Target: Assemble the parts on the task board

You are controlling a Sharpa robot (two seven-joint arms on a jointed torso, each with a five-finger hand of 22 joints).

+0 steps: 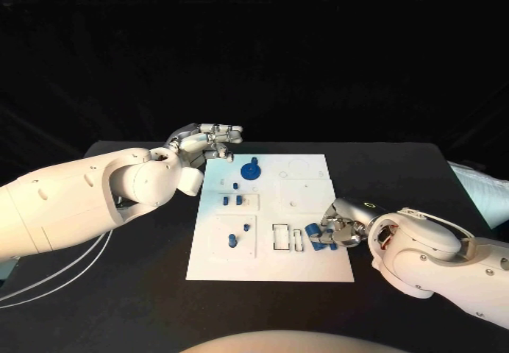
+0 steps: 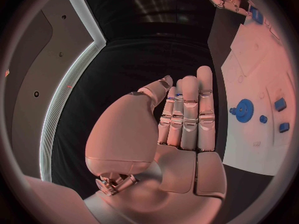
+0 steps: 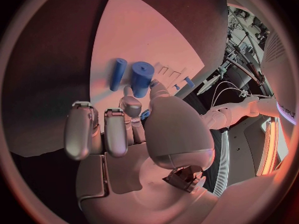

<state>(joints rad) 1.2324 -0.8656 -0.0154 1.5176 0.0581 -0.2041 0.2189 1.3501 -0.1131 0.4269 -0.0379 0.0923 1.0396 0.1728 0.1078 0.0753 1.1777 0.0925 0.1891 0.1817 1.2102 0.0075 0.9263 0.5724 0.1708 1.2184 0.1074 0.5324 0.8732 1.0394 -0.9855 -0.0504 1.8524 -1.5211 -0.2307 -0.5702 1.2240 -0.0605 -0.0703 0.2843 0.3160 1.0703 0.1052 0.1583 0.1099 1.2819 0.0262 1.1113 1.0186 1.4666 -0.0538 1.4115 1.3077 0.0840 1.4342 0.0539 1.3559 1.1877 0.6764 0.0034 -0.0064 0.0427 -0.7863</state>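
The black table is carrying the white task board at its middle, and both white arms are reaching in from opposite sides.

The left hand is hovering just off the board's far left corner, fingers straight and pressed side by side, holding nothing.

The right hand is working at the board's right edge, towards the near corner. Its thumb and a fingertip are pinching a large blue cylinder, while its other fingers are standing apart.

Just beside that hand a blue bar is lying on the board. It is crowding the hand, so a careless sweep would likely knock it out of place. The pinch looks slight; a tilt could drop the part short of its seat.

Further along, a blue gear is sitting near the far edge, with smaller blue pieces along the left side. The open slots next to the right hand are staying unobstructed.
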